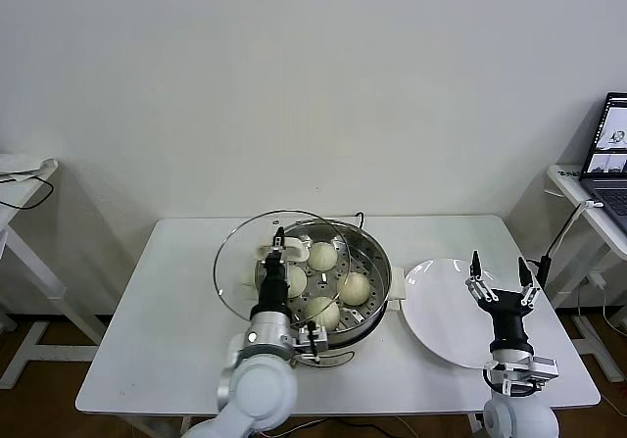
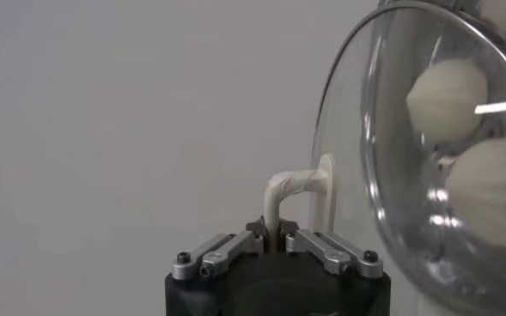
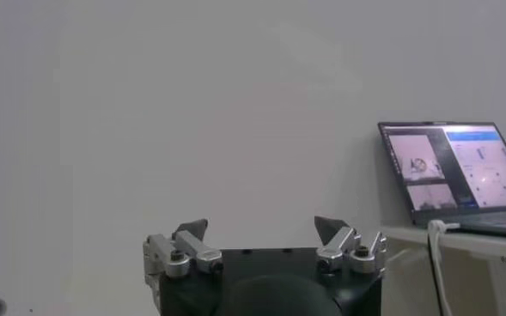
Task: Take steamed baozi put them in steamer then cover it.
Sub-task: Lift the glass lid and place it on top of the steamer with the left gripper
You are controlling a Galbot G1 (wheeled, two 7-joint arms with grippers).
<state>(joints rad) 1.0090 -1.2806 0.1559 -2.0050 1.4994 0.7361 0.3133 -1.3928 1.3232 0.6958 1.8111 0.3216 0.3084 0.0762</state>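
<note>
The table is carrying everything, with the steamer sitting near its centre and the plate lying bare at the steamer's three o'clock. Four buns are already resting on the perforated tray inside the steamer, so the loading looks finished and the covering step appears to be in hand. The lid is being held roughly level, overlapping the steamer's rim at about nine o'clock. The left gripper is pinching the lid's white handle with its jaws closed tight on it. The right gripper is waiting over the plate, spread wide and carrying nothing. The next move probably calls for centring the lid over the rim and lowering it before letting go.

The lid's glass is blurring the buns behind it, the steamer's white base is hardly showing, and whether the lid is touching the rim is hard to judge.
</note>
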